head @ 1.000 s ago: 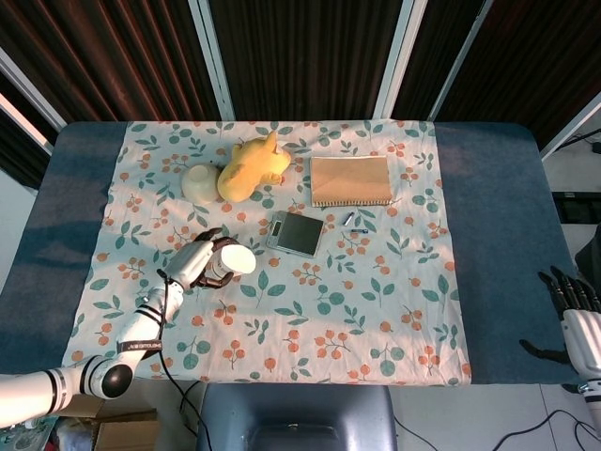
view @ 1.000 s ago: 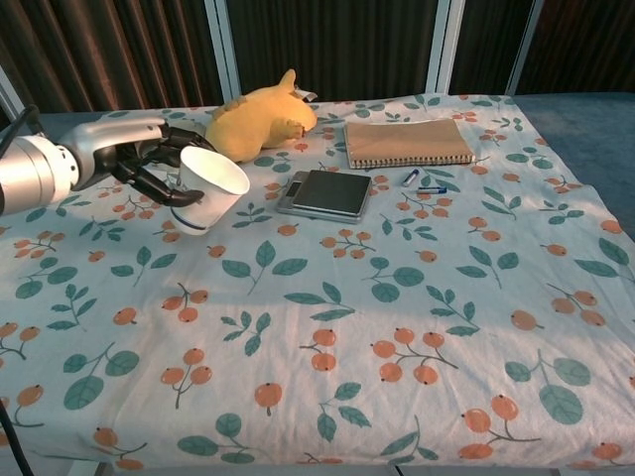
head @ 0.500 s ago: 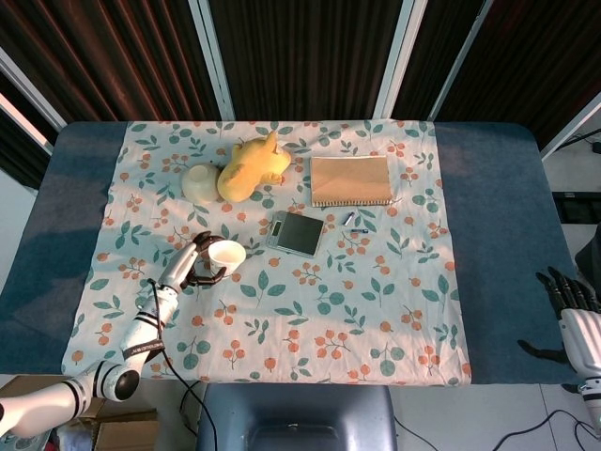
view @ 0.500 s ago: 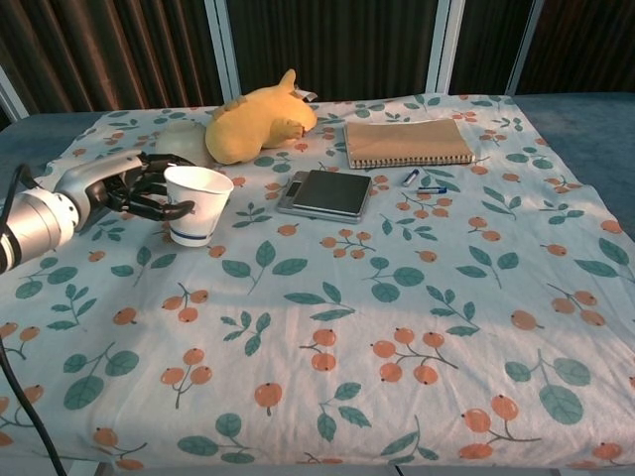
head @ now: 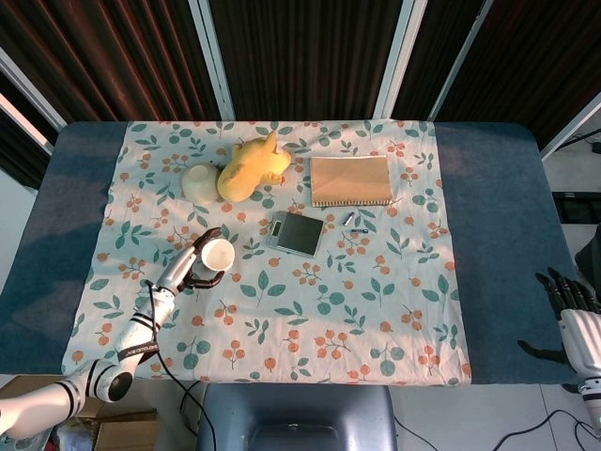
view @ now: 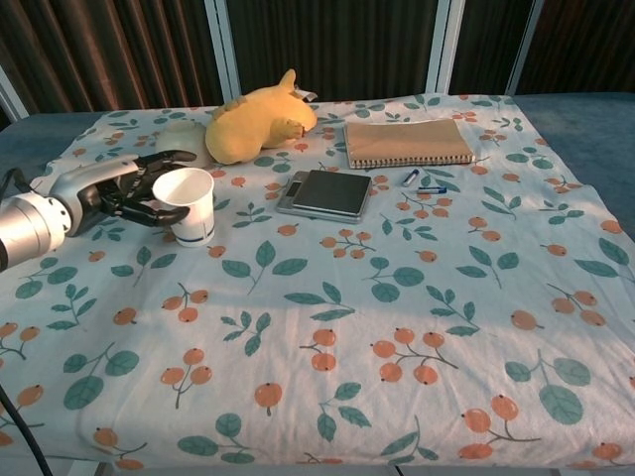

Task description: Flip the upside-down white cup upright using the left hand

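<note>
The white cup [head: 218,255] [view: 189,202] with a blue band near its base stands upright on the floral cloth, mouth up, at the left of the table. My left hand [head: 193,266] [view: 121,192] is open around its left side, fingers standing apart from the wall of the cup. The cup's base seems to rest on the cloth. My right hand [head: 575,315] hangs off the table's right edge in the head view, fingers spread and holding nothing; the chest view does not show it.
A yellow plush toy [head: 250,166] [view: 256,123] lies at the back left beside a pale upturned bowl [head: 200,181] [view: 183,137]. A grey scale [head: 296,233] [view: 324,192], a brown notebook [head: 350,179] [view: 407,143] and small pens [view: 421,182] sit mid-table.
The left hand has turned the cup from tilted on its side to upright and lowered it onto the cloth, drawing slightly left. The right hand has stayed still.
</note>
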`<state>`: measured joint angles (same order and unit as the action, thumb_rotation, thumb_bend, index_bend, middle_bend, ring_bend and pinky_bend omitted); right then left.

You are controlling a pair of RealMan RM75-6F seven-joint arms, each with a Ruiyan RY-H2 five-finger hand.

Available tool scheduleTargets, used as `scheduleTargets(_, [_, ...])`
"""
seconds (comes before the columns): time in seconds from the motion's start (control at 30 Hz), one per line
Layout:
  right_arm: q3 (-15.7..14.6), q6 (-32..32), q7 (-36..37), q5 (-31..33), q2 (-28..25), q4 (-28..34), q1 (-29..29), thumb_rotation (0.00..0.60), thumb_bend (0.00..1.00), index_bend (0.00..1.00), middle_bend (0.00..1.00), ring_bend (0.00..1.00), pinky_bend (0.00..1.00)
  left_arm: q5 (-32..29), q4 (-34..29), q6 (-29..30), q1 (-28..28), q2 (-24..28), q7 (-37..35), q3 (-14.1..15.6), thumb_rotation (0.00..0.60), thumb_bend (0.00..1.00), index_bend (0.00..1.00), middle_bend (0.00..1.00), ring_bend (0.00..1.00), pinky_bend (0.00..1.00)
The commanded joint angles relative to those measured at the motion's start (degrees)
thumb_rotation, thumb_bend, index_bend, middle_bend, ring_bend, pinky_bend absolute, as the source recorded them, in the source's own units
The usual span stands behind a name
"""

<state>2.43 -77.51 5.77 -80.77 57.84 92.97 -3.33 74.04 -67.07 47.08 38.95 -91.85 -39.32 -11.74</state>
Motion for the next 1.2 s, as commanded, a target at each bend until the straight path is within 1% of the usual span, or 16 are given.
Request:
scheduleTargets(0.03, [0.0,-0.1,-0.1,0.0,0.0,0.0,0.0,0.600,0.00,0.00,0.00,0.00,0.00,0.7,-0.7,0.5,-0.2,0.7,-0.5,0.1,0.600,0.39,0.00,0.04,0.00,0.10])
scheduleTargets(0.13, [0.0,-0.3,0.0,-0.1,-0.1,0.1,0.1,0.600,0.00,0.00,0.00,0.00,0.00,1.7,-1.9,1.7,-0.6,2.0,-0.6,0.1,0.600,0.39,0.00,0.00,0.00,0.09])
scheduleTargets(0.27, [0.1,-0.7,0.2,-0.1,-0.3,0.2,0.2,0.600,0.00,0.00,0.00,0.00,0.00,3.4,-4.8,4.8,-1.4,5.0,0.6,0.0,0.600,0.38,0.00,0.00,0.00,0.06])
scheduleTargets(0.37, [0.2,-1.2,0.3,-0.1,-0.5,0.2,0.4,0.600,0.00,0.00,0.00,0.00,0.00,5.0,-8.0,9.3,-3.1,8.6,4.7,0.1,0.600,0.38,0.00,0.00,0.00,0.05])
scheduleTargets(0.47, [0.2,-1.7,0.2,-0.2,-0.6,0.2,0.7,0.600,0.00,0.00,0.00,0.00,0.00,6.3,-12.4,14.8,-6.0,13.5,13.5,1.1,0.600,0.38,0.00,0.00,0.00,0.03])
scheduleTargets(0.57, [0.1,-2.0,-0.4,-0.3,-0.7,0.4,0.8,0.600,0.00,0.00,0.00,0.00,0.00,6.5,-19.9,19.4,-10.1,21.1,27.5,3.6,0.600,0.37,0.00,0.00,0.00,0.00])
scheduleTargets(0.6, [0.0,-2.2,-0.8,-0.4,-0.8,0.6,0.9,0.600,0.00,0.00,0.00,0.00,0.00,6.4,-22.5,22.4,-12.2,23.7,34.7,4.6,0.600,0.37,0.00,0.00,0.00,0.00])
scheduleTargets(0.67, [-0.1,-2.6,-1.4,-0.8,-0.9,0.8,1.1,0.600,0.00,0.00,0.00,0.00,0.00,6.0,-24.9,28.3,-15.9,25.6,44.7,5.6,0.600,0.37,0.00,0.00,0.00,0.00])
scheduleTargets(0.7, [-0.1,-3.0,-1.8,-1.0,-1.0,1.1,1.2,0.600,0.00,0.00,0.00,0.00,0.00,5.6,-25.8,32.3,-18.4,25.9,49.7,6.3,0.600,0.37,0.00,0.00,0.00,0.00])
scheduleTargets(0.73, [-0.1,-3.3,-2.0,-1.1,-1.1,1.3,1.3,0.600,0.00,0.00,0.00,0.00,0.00,5.3,-26.2,34.8,-20.3,25.9,52.2,6.9,0.600,0.37,0.00,0.00,0.00,0.00])
scheduleTargets(0.8, [-0.2,-4.1,-2.6,-1.6,-1.2,2.0,1.6,0.600,0.00,0.00,0.00,0.00,0.00,5.2,-26.7,39.1,-24.3,25.5,53.3,8.7,0.600,0.37,0.00,0.00,0.00,0.00])
scheduleTargets(0.87, [-0.2,-4.8,-3.1,-2.2,-1.3,2.4,1.8,0.600,0.00,0.00,0.00,0.00,0.00,5.6,-25.5,41.6,-27.2,24.8,50.8,10.2,0.600,0.37,0.00,0.00,0.00,0.00])
scheduleTargets(0.93, [-0.5,-5.2,-3.9,-2.8,-1.4,2.7,1.9,0.600,0.00,0.00,0.00,0.00,0.00,5.8,-22.1,44.3,-29.8,23.4,49.5,11.0,0.600,0.37,0.00,0.00,0.00,0.00])
scheduleTargets(1.0, [-0.7,-5.4,-4.5,-3.2,-1.5,2.9,2.0,0.600,0.00,0.00,0.00,0.00,0.00,6.0,-18.6,46.6,-31.7,21.5,48.9,11.1,0.600,0.37,0.00,0.00,0.00,0.00])
scheduleTargets(1.1, [-0.8,-5.6,-4.8,-3.1,-1.5,3.0,2.3,0.600,0.00,0.00,0.00,0.00,0.00,6.3,-16.1,46.4,-32.8,20.7,47.0,11.5,0.600,0.37,0.00,0.00,0.00,0.00])
scheduleTargets(1.2, [-0.9,-5.7,-5.3,-3.1,-1.3,2.9,2.4,0.600,0.00,0.00,0.00,0.00,0.00,7.0,-16.3,44.4,-32.9,21.7,46.1,12.3,0.600,0.37,0.00,0.00,0.00,0.00])
